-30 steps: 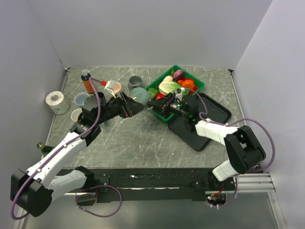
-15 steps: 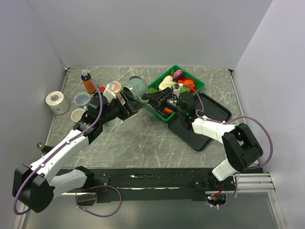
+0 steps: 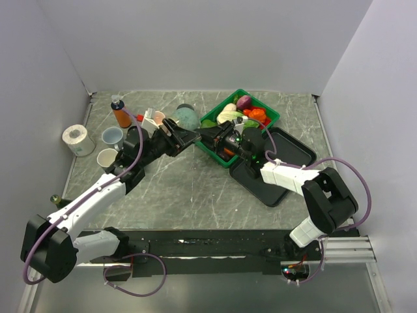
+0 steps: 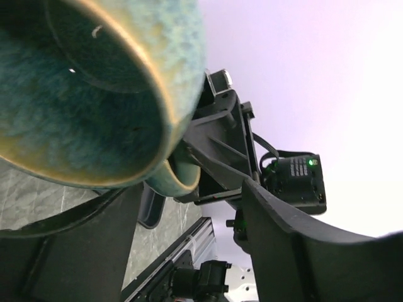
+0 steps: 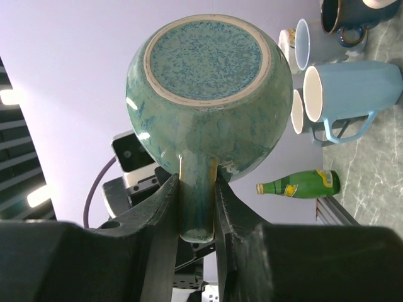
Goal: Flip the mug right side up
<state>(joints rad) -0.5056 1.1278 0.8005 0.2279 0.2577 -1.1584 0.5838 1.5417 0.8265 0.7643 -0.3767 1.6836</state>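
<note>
Clamps the handle of the speckled teal ceramic mug with the right gripper, aloft over the far middle of the grey table. Sets left gripper around its handle; cannot tell if gripping. Probably regrasp step: needs firm left hold, then mouth-up turn.

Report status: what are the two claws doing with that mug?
Right gripper shut on the mug by its handle; mug aloft. Left gripper at its handle, grip unclear. Green basket close by.
</note>
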